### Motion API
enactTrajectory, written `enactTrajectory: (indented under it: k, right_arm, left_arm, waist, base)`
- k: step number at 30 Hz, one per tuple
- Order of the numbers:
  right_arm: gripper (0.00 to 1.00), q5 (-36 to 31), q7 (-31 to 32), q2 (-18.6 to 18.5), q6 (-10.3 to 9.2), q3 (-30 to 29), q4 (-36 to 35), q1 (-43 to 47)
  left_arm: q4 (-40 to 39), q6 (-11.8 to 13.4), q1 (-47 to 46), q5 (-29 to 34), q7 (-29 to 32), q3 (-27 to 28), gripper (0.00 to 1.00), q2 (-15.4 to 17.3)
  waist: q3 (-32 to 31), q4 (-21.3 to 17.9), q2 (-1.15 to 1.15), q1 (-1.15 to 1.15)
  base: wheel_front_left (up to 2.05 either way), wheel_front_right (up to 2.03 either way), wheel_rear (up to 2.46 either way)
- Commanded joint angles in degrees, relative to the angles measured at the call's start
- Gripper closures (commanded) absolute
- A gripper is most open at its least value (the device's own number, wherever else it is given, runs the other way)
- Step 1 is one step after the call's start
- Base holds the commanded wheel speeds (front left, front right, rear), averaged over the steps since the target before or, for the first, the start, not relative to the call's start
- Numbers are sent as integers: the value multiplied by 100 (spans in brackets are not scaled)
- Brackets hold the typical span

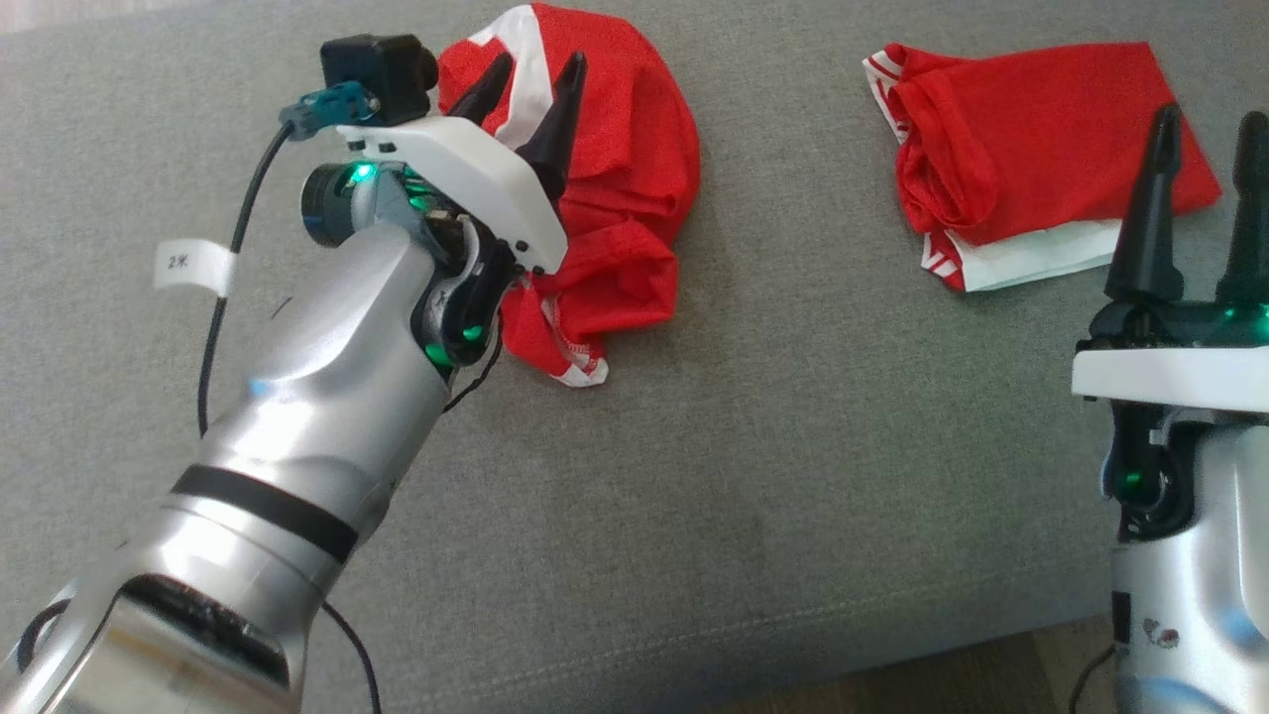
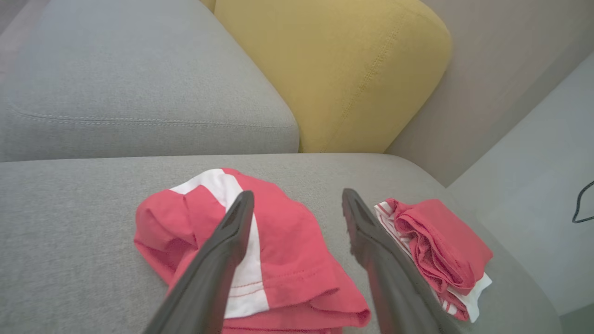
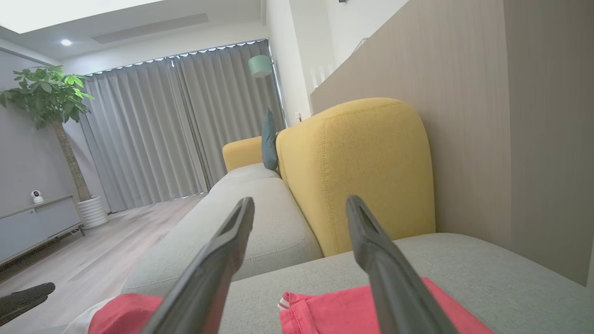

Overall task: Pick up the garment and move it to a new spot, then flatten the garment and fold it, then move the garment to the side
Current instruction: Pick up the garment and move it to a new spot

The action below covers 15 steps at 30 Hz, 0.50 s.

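Find the crumpled garment heaped toward the back edge of the sofa seat, left of its middle, white stripe up, one hem trailing toward the front. Note the left gripper poised just over that heap, jaws spread wide with nothing between them, one finger crossing the white stripe in the wrist view. Note the right gripper near the seat's right edge, jaws likewise wide and empty, close beside a second garment, folded, lying toward the back right corner.

Probably at the flattening step: heap set down, not yet spread.

Hazards from here:
- Pinching several layers at once rather than a single hem: would raise a lump instead of an edge, leaving buried folds after spreading.
- Closing too shallow on thin cloth: likely slip halfway through a pull.
- Pressing too deep: may catch the seat's own cover together with the cloth.
- Dragging toward the right edge: could nudge or undo the folded piece.
- Sweeping the right arm carelessly: same danger, being so near that piece.
- Pulling toward the back edge: might bunch cloth against the next grey seat section.

Cannot tell where sleeves or collar sit inside the heap; safer to aim for a visible hem.
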Motion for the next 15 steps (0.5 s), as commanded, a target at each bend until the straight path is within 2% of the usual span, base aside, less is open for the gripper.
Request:
enactTrajectory:
  k: [1, 5, 8, 12, 15]
  right_arm:
    - [0, 49, -67, -13, 37, 103, -165, -170]
    - [0, -9, -87, -13, 37, 37, -126, -107]
    - [0, -58, -73, -13, 37, -4, -111, -54]
    - [0, -97, -32, -13, 37, 10, -92, 50]
    - [0, -114, 0, -13, 37, 49, -66, 179]
  left_arm:
    - [-74, -70, -357, 16, -151, 183, 0, 98]
    - [74, -241, -390, 41, -436, 277, 0, 218]
    - [80, -279, -339, 112, -601, 399, 0, 419]
    - [-146, -261, -72, 237, -700, 688, 0, 762]
    - [-593, -176, 339, 425, -711, 1049, 0, 1033]
  waist:
    - [-4, 22, 0, 0]
    - [-76, 184, 0, 0]
    - [-166, 366, 0, 0]
    - [-337, 643, 0, 0]
    - [-494, 874, 0, 0]
  base:
    - [0, 0, 0]
    - [0, 0, 0]
    - [0, 0, 0]
    - [0, 0, 0]
    - [0, 0, 0]
